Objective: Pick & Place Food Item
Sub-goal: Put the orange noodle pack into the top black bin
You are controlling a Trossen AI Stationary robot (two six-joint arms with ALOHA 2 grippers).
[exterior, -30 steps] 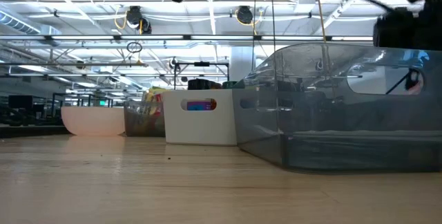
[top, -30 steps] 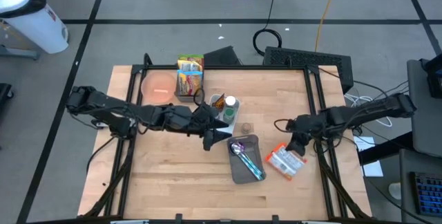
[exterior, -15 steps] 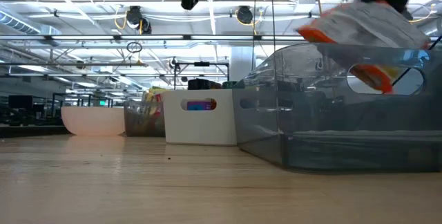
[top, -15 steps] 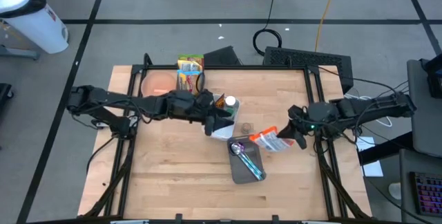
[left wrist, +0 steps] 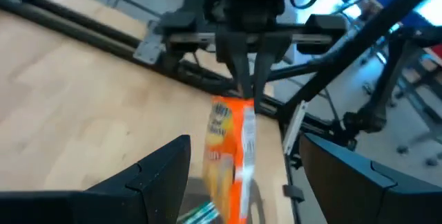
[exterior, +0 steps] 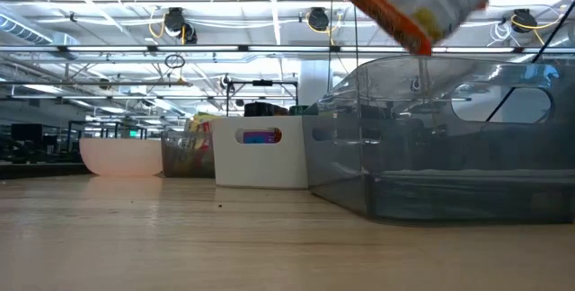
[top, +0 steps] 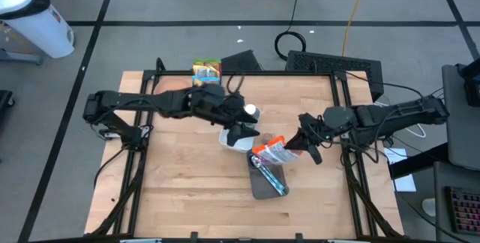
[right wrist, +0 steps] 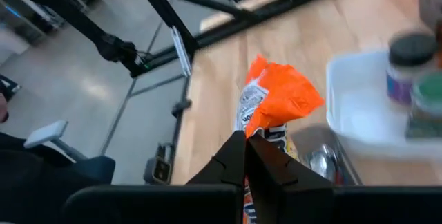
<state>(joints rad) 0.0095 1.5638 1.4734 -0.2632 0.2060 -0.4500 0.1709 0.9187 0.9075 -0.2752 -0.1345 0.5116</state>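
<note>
Snack packet [top: 271, 151] hangs pinched in the right gripper [top: 298, 142] — left gripper [top: 245, 130] gaping, empty.

From above we look straight down on the whole table [top: 187, 190]. At tabletop height we look level across it, close against a clear bin [exterior: 431, 147]. Each wrist camera faces the other arm, and both share the orange snack bag [left wrist: 231, 155] at frame centre.
</note>
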